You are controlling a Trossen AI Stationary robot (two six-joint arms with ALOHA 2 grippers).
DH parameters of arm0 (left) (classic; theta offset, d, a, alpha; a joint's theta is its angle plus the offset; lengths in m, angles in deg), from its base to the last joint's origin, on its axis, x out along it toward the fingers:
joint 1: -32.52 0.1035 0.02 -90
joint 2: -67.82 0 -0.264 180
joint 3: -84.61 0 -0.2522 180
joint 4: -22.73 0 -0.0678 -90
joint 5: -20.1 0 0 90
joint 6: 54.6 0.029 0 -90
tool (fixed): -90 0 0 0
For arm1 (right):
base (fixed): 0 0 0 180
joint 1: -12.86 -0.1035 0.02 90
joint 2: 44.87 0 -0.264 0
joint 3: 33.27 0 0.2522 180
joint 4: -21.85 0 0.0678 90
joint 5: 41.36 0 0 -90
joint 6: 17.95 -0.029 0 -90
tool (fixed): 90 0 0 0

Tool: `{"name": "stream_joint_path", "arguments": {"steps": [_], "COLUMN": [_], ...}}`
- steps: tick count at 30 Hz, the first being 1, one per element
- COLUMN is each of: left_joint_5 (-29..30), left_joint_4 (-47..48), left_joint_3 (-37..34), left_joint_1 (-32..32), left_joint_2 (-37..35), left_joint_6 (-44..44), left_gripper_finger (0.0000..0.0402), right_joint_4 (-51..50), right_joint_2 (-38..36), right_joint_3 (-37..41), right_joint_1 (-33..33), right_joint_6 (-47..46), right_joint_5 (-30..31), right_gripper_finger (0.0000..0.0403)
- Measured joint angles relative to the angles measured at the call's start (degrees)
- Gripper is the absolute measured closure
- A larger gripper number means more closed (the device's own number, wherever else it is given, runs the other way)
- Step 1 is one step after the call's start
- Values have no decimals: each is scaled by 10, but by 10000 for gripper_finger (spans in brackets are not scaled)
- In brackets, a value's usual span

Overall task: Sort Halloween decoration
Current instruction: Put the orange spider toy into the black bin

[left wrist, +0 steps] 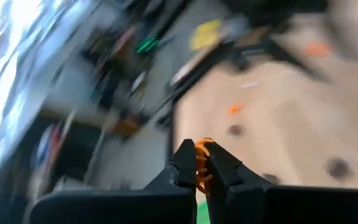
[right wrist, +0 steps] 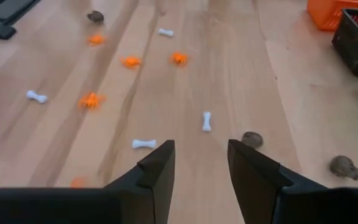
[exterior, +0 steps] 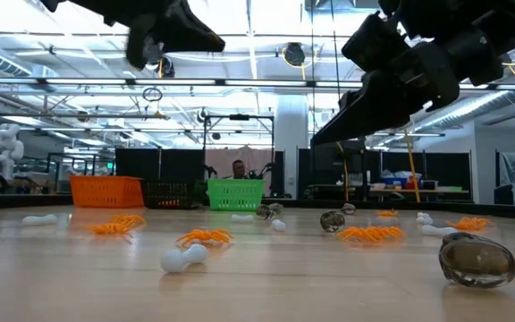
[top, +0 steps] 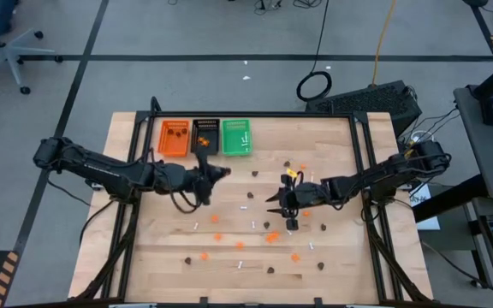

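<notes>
L gripper [left wrist: 196, 163] clamped on orange trinket [left wrist: 202, 167], above table [top: 332, 257] nr black tray [top: 205, 137]; R gripper [right wrist: 201, 163] fingers apart, holding nothing, over mid-table w/ white bones [right wrist: 206, 121], orange + brown bits scattered round

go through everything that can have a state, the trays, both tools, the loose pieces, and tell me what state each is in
Left tool: shut on an orange trinket, raised.
Right tool: open, empty, over the table.
Orange tray: upright, holds pieces.
Black tray: upright, holds pieces.
Green tray: upright, holds white sticks.
Loose trinkets: scattered, unsorted.
</notes>
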Motion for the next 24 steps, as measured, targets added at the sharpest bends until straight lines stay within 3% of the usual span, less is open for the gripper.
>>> {"name": "stream_joint_path", "arguments": {"steps": [4,7,9,19,24], "left_joint_5": [170,228,212,2,-49], "left_joint_4": [-29,-27,-3,143,186], "left_joint_3": [0,0,0,0,0], "left_joint_1": [11,33,53,239,297], "left_joint_2": [-3,-11,-20,-17,18], "left_joint_6": [-129,-225,-283,-540,-586], "left_gripper_finger": [397,397,397,397,397], "right_joint_4": [15,35,47,64,63], "right_joint_2": [0,0,0,0,0], "right_joint_3": [0,0,0,0,0], "right_joint_1": [-8,-14,-17,-19,-19], "right_joint_6": [-7,-6,-4,14,14], "right_joint_5": [1,2,2,2,2], "right_gripper_finger": [267,267,267,267,267]}}
